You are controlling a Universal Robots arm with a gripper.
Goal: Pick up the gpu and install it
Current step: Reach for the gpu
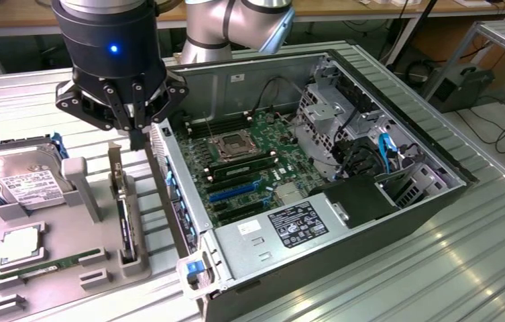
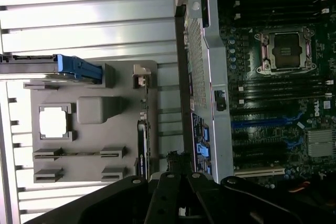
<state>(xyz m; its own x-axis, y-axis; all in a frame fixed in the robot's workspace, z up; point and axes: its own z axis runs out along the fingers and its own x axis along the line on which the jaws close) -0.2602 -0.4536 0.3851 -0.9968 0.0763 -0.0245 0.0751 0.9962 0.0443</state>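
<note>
Externally, closed fingers over upright gpu, wrist view, its thin edge.

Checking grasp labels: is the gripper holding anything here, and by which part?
Nothing, as far as shows: the shut gripper hangs just above the gpu, which stands in the grey holder.

Closed fingers near upright gpu in gray holder beside open case

A silver-grey tubular arm with rounded joints carries a glossy black cylindrical wrist housing, lit by one small blue light. Below it sits a black gripper of angular linked bars, dotted with what look like small silver pivot screws.
</note>
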